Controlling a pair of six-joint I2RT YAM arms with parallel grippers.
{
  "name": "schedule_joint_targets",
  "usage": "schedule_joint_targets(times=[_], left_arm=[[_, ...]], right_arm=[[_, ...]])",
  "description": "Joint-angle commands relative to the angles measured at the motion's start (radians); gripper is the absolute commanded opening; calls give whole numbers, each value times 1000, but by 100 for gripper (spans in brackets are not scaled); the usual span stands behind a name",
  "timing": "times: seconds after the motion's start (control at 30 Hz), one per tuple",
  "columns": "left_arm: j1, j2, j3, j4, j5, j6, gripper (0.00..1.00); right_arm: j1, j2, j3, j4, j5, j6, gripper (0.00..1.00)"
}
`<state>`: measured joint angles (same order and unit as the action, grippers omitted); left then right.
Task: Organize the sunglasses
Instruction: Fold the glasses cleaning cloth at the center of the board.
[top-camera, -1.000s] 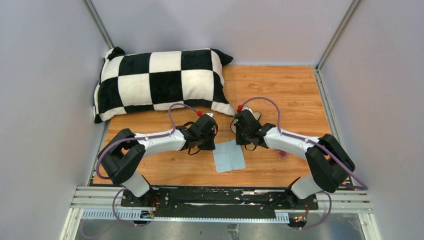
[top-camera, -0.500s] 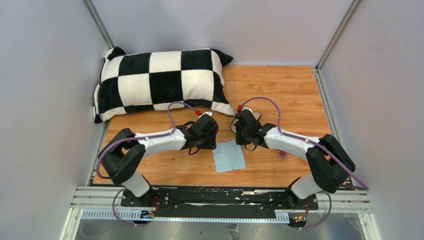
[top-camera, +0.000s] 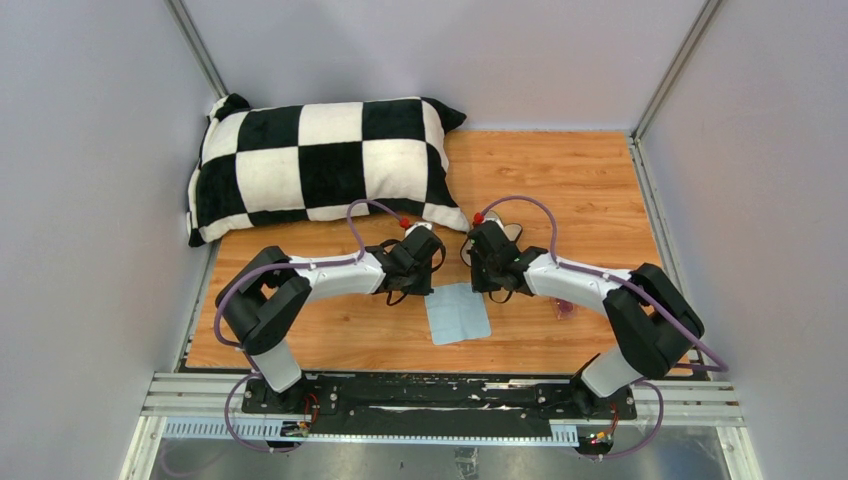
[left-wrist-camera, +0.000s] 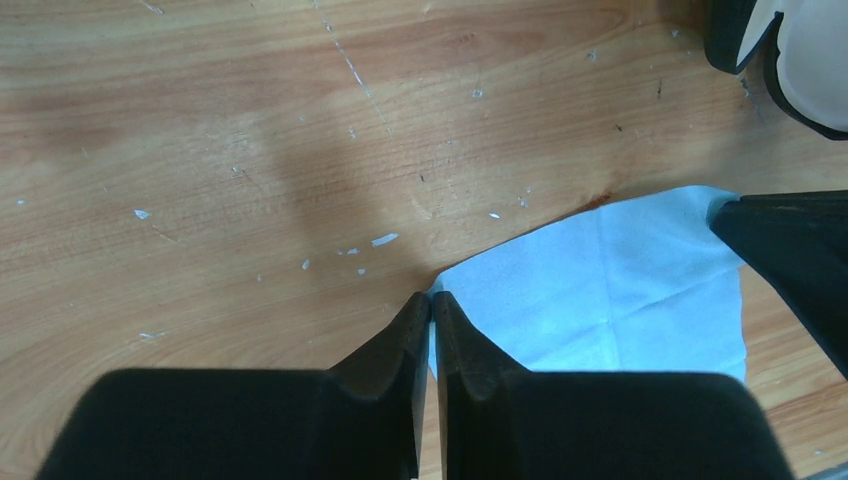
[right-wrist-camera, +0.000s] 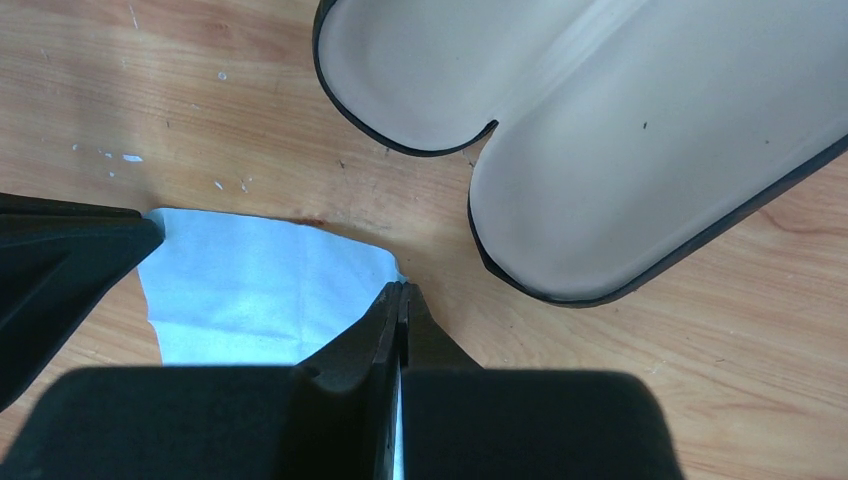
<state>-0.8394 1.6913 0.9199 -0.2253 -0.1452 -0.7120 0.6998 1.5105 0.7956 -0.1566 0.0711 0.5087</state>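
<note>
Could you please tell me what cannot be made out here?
- Pink-lensed, thin-framed sunglasses: top view, tiny, partly under the right arm.
- Black oblong case with beige lining: cut off by the right wrist view's edges; mostly under the right gripper from above.
- Light blue square cloth: whether the left gripper pinches its corner; fingertips hide it in the left wrist view.

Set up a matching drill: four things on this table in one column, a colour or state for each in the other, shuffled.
1 pillow
2 cloth
3 case
4 sunglasses

A lying open, pale inside
B light blue, flat
C black-and-white checks
D pinkish, small

Pairs: 1-C, 2-B, 3-A, 4-D
</note>
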Motion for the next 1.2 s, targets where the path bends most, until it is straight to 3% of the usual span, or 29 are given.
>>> schedule_joint_targets(times=[0.0,0.07,0.53,1.17], left_arm=[[-6,28,11,-12,-8,11,8],[-6,32,13,-10,1,12,0],[-6,-58,-50,82,105,32,0],[-11,-154,-116,126,139,49,0]], right_arm=[[-10,18,14,-23,3,5,0],[-10,17,16,-24,4,5,0],[-10,-3,12,-49,15,9,0],[-11,-106,-59,-48,18,19,0]])
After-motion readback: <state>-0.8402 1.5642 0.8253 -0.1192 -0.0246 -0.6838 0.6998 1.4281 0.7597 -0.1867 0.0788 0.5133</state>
